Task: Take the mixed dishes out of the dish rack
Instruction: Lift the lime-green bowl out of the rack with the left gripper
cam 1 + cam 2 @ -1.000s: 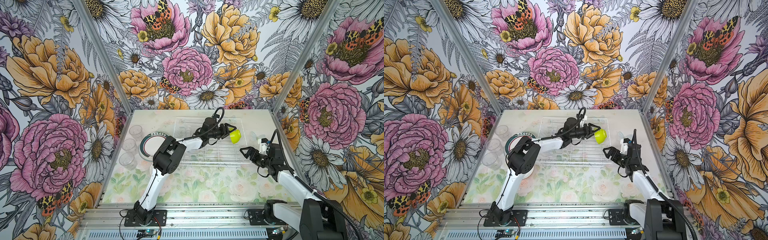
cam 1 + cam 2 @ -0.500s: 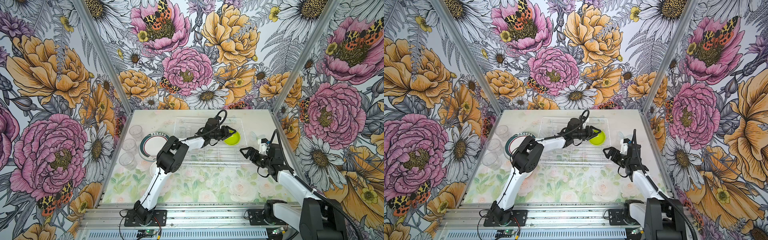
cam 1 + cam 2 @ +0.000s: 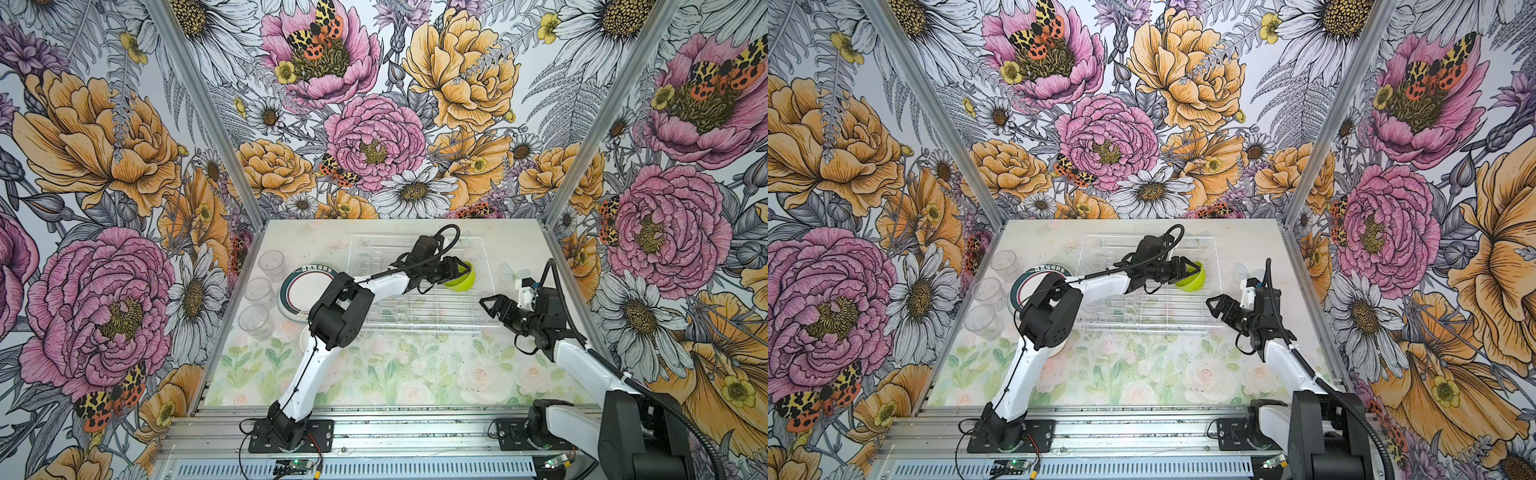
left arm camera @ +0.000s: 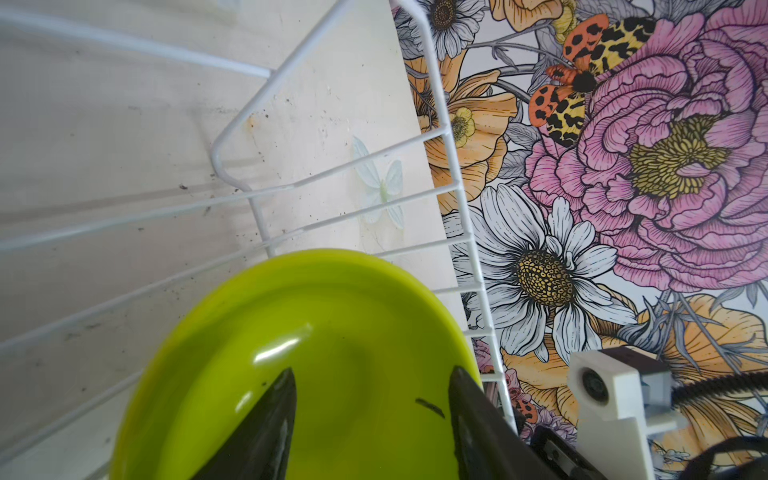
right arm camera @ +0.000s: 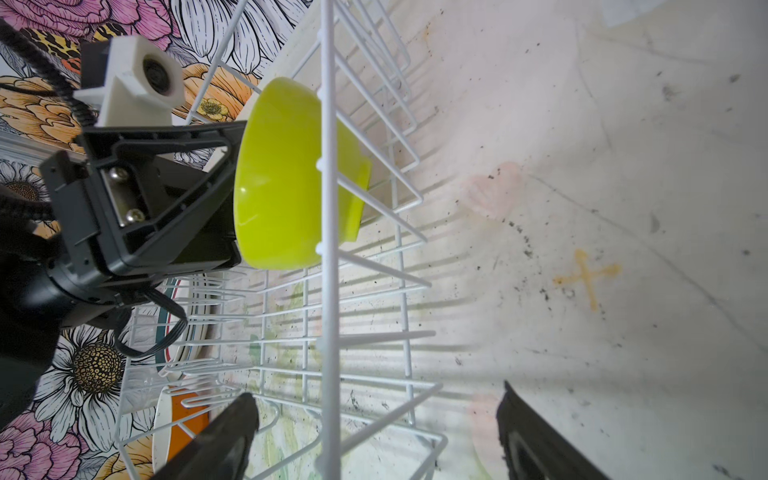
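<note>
Left hand [image 4: 372, 374]: fingers apart, one tip inside the lime-green bowl [image 4: 316, 316], the other at its rim. I see no clamp on the wall yet. The bowl lies tipped on its side at the right end of the dish rack [image 4: 441, 135], close to the side wires.

Risk: if I close off-centre I pinch only the lip, and the slick curved wall slips out (or the rim snags a wire and drags the rack).

Right hand [image 3: 489, 308]: fingers spread, empty, just beside the rack's near corner. It sits in the bowl's way if I swing right.
</note>
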`<action>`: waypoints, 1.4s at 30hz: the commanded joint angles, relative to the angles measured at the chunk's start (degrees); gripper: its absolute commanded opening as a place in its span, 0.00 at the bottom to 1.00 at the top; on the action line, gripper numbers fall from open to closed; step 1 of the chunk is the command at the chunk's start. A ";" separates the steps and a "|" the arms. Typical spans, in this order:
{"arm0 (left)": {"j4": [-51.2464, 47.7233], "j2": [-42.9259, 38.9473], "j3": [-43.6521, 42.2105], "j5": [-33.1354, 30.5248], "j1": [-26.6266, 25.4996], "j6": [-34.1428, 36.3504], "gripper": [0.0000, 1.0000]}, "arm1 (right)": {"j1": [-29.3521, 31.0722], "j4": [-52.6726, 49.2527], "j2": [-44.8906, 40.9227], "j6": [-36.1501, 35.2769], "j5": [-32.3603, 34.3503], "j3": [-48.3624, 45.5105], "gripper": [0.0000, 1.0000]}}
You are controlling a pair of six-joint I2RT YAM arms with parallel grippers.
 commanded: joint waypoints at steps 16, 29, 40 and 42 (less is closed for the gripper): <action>-26.11 -0.91 12.23 -11.67 -0.26 15.07 0.65 | -0.28 0.80 0.90 -1.21 0.60 1.45 0.91; -29.13 0.77 12.32 -14.14 -1.15 17.69 0.56 | -0.28 0.81 2.05 -0.93 0.85 1.93 0.91; -32.93 6.00 18.15 -14.85 -2.43 17.88 0.35 | -0.37 0.81 2.20 -0.86 1.18 1.75 0.91; -33.34 6.23 18.90 -15.81 -2.82 18.18 0.30 | -0.36 0.81 2.31 -0.85 1.22 1.72 0.91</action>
